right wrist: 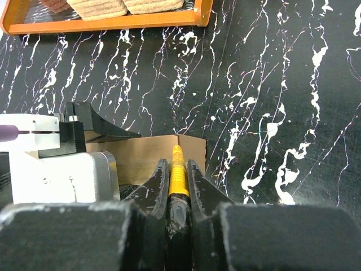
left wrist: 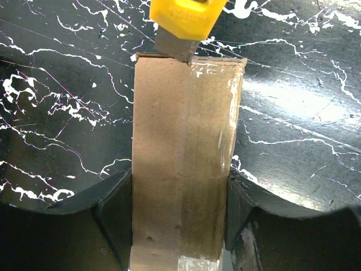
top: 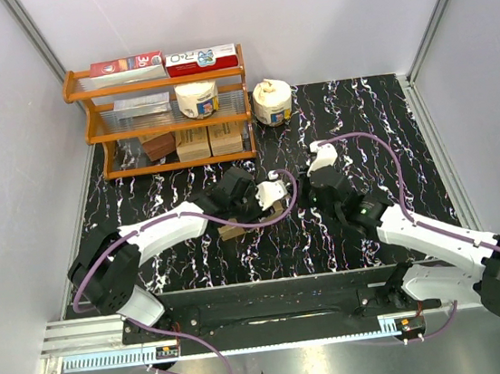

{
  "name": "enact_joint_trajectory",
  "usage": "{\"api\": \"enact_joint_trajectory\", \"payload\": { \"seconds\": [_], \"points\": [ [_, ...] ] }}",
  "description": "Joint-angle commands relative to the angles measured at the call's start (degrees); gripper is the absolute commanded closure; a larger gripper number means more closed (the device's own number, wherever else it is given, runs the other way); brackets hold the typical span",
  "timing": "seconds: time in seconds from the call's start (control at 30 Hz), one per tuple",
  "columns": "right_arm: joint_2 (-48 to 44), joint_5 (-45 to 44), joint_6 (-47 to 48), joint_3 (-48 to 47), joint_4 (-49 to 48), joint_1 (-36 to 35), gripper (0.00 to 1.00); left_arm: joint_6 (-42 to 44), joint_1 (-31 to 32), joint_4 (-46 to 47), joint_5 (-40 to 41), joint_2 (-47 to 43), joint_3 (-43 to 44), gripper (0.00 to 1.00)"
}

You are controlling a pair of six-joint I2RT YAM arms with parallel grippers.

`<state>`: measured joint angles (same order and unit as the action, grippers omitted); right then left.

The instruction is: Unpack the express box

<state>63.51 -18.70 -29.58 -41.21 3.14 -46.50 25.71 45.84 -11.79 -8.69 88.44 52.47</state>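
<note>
Black white-veined marble tabletop (top: 362, 137), pale-walled enclosure; left jaws clamped across flat oblong brown cardboard box (left wrist: 180, 124), right jaws closed on yellow-handled cutter (left wrist: 183, 17), blade at box's end.

text: none legible | shelf cartons (top: 202, 60): print too small to read

black marble-look table (top: 351, 120) veined in white, glossy enough to throw back the lamp glare. at 11 o'clock an orange shelf rack (top: 179, 165) stands on it by the back edge. just beside the rack, at 12 o'clock, a white roll (top: 272, 102) sits upright. near the middle, a shade toward 7 o'clock, the brown cardboard box (top: 240, 228) lies on the surface.
</note>
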Motion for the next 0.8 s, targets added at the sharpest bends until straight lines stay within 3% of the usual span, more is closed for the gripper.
{"api": "enact_joint_trajectory", "payload": {
  "seconds": [0.0,0.47,0.77],
  "points": [
    [0.4,2.9,0.3,1.4,1.5,0.4,1.0,-0.1,-0.2,-3.1,1.0,1.7,-0.2,0.62],
    [-2.2,10.2,1.2,5.0,7.6,0.4,1.0,-5.1,-5.0,-10.3,-3.4,7.1,4.9,0.63],
    [-3.5,12.3,0.9,4.6,11.7,0.4,1.0,-5.4,-5.5,-10.4,-0.7,8.5,4.8,0.64]
  ]
}}
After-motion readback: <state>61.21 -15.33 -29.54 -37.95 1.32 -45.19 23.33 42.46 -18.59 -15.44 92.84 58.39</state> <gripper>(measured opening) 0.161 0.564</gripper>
